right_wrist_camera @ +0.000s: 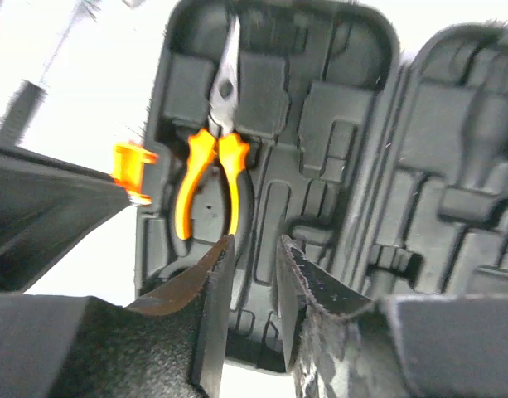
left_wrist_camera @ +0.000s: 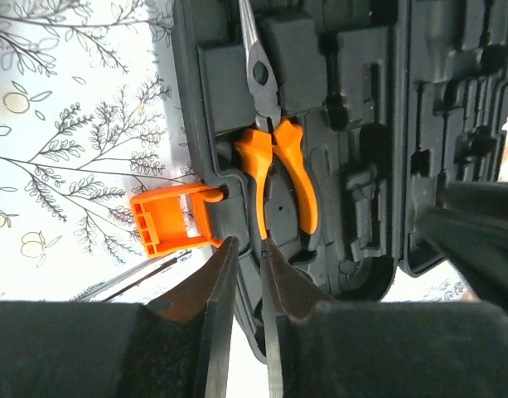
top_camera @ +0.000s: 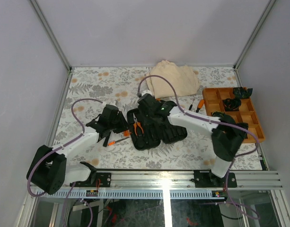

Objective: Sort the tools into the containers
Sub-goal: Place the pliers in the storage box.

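Plainly, the orange-handled pliers lie in the open tool case, just ahead of both jaws. Right gripper stands narrowly parted and empty; left gripper shows a slimmer, empty gap.

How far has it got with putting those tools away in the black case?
One done: the orange-handled metal pliers lie in a slot of the open black plastic tool case. In hand: nothing; the right end effector hangs over the pliers, slightly open and empty. Remaining: an orange-and-black screwdriver on the table beside the case, and more small tools near the wooden tray.
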### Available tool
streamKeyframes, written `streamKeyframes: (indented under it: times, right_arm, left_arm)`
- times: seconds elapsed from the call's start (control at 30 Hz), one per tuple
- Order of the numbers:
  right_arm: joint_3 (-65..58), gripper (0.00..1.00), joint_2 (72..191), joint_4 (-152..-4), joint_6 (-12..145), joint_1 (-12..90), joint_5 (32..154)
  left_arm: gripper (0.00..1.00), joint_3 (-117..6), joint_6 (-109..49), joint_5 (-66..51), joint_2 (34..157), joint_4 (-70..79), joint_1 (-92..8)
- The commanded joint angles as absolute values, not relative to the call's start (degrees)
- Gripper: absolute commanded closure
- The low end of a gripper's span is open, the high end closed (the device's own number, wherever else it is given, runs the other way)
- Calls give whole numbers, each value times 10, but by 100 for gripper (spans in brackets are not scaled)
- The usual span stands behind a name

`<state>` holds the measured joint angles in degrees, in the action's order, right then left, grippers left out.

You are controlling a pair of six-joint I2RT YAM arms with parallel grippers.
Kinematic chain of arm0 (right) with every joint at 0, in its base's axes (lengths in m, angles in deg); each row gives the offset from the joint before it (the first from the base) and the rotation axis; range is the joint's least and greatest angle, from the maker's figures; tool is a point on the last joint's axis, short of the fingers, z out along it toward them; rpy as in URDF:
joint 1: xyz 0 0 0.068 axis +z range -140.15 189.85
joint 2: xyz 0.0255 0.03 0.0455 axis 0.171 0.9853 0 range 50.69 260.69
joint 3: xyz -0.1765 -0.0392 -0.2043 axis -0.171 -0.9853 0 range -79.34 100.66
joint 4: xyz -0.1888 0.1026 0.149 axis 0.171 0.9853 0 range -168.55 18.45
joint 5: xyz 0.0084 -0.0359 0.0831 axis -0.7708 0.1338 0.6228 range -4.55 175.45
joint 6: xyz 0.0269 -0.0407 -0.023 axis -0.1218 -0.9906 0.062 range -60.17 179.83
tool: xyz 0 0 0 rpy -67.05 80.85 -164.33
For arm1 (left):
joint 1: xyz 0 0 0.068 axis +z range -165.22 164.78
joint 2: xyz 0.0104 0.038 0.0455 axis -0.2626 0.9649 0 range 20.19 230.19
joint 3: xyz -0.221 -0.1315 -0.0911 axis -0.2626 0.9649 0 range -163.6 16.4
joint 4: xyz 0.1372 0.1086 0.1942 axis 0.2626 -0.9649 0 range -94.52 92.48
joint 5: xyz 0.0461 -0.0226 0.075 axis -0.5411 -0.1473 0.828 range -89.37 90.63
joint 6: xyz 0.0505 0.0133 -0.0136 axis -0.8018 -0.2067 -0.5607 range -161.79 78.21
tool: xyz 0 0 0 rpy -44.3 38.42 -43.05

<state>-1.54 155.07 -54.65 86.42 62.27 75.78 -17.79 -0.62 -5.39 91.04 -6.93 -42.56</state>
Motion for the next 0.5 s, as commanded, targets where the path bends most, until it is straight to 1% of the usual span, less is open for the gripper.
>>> streamKeyframes:
  times: [0.0, 0.13, 0.27, 0.3, 0.4, 0.47]
  right_arm:
    - [-35, 64, 1426, -589, 839, 620, 714]
    - [-125, 58, 1347, -634, 826, 619, 696]
    - [-230, 54, 1276, -680, 819, 614, 686]
    - [-250, 54, 1260, -685, 820, 611, 688]
    - [-306, 52, 1218, -697, 823, 601, 700]
    - [-342, 51, 1190, -705, 826, 593, 710]
  left_arm:
    - [82, -225, -32, -24, 885, -135, -421]
    - [73, -261, -48, 5, 865, -185, -416]
    - [72, -304, -82, 29, 858, -242, -409]
    - [70, -317, -91, 39, 860, -261, -408]
    - [60, -348, -120, 67, 870, -311, -405]
    - [55, -364, -139, 89, 881, -337, -400]
